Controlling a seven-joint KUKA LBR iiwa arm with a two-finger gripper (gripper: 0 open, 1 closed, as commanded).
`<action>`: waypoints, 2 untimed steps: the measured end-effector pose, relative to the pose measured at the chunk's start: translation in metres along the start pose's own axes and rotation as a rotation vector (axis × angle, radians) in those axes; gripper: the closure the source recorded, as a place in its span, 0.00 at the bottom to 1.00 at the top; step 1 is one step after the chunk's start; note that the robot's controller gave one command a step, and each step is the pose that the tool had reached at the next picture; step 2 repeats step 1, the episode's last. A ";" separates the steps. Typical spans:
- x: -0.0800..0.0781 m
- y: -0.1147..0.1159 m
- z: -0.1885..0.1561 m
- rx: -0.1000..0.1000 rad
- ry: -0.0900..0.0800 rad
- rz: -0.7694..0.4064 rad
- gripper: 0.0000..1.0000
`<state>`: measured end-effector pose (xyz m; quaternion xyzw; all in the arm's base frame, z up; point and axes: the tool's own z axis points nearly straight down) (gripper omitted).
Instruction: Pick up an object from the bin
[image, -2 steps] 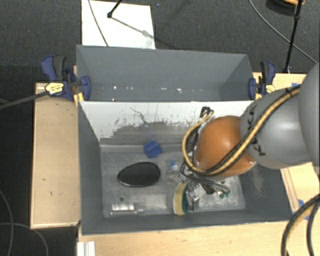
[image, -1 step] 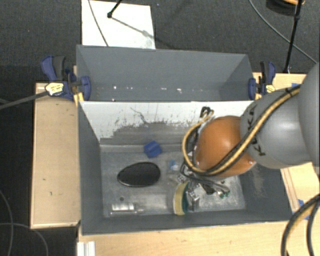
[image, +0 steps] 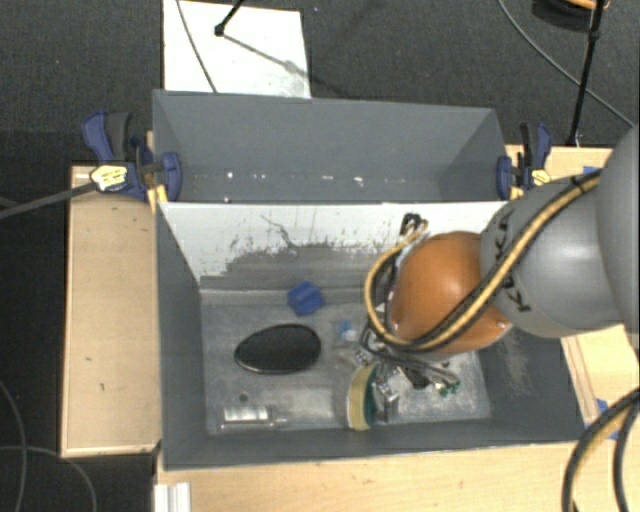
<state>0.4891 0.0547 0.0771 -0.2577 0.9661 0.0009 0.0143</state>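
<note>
Landmark for everything here: a flat black oval disc (image: 278, 349), lying on the floor of the grey metal bin (image: 180, 350), left of centre. To the right of that disc, a little nearer the front wall: the two-finger gripper (image: 386, 388), low over the floor, tucked beneath the arm's round orange cover (image: 440, 295) with yellow-and-black cables looped round it. Apart or together: cannot tell, hidden by the cover and the wrist's dark metalwork. Right against the gripper, on the side facing the disc: a pale yellowish roll of tape (image: 356, 402) with a green inner edge, standing on edge, nearest of all to the gripper. Clamped or merely touched: cannot tell either. Beyond the disc, toward the back wall: a small blue block (image: 304, 297). Between disc and gripper: a tiny pale blue scrap (image: 347, 330). In front of the disc, close to the front wall: a small silvery metal piece (image: 246, 413). Far right of the disc, past the gripper: a small green bit (image: 446, 389).
</note>
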 end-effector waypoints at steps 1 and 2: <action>0.000 0.000 0.000 0.000 0.000 0.000 1.00; 0.000 0.000 0.000 0.000 0.000 0.000 1.00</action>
